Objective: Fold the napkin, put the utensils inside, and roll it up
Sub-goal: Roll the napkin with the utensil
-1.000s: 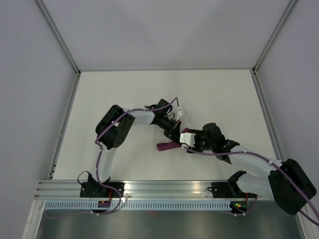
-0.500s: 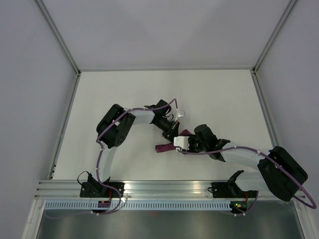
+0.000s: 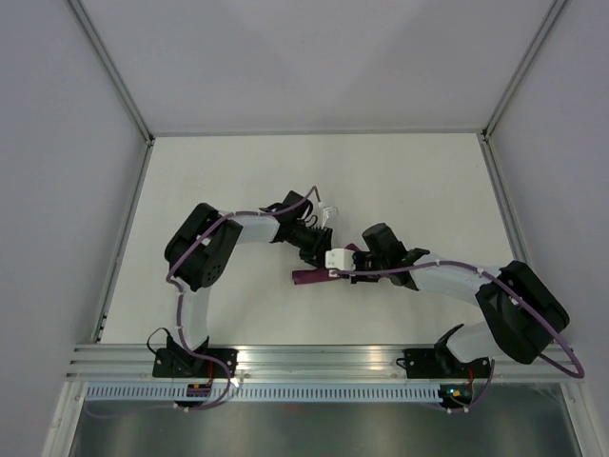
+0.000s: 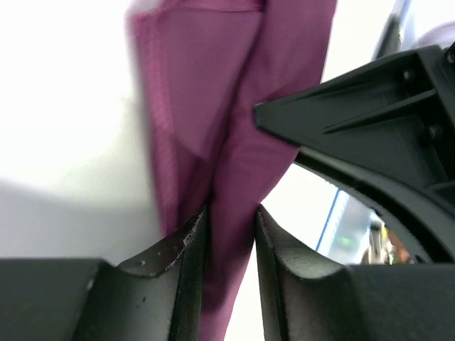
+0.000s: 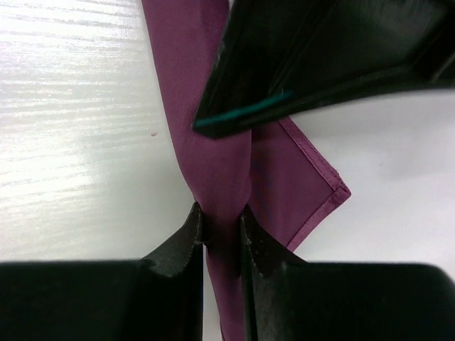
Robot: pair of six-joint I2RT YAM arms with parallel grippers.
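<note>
Now, both arms sit further left on white table (image 3: 409,176) than a second ago, meeting mid-table. Napkin (image 3: 306,277) lies there between them, still a loosely folded plum strip. Left gripper (image 4: 229,220) jaws partly open, releasing cloth fold. Right gripper (image 5: 222,217) jaws nipped tight on cloth. Utensils unseen, perhaps wrapped inside. Rolling appears unfinished.
</note>
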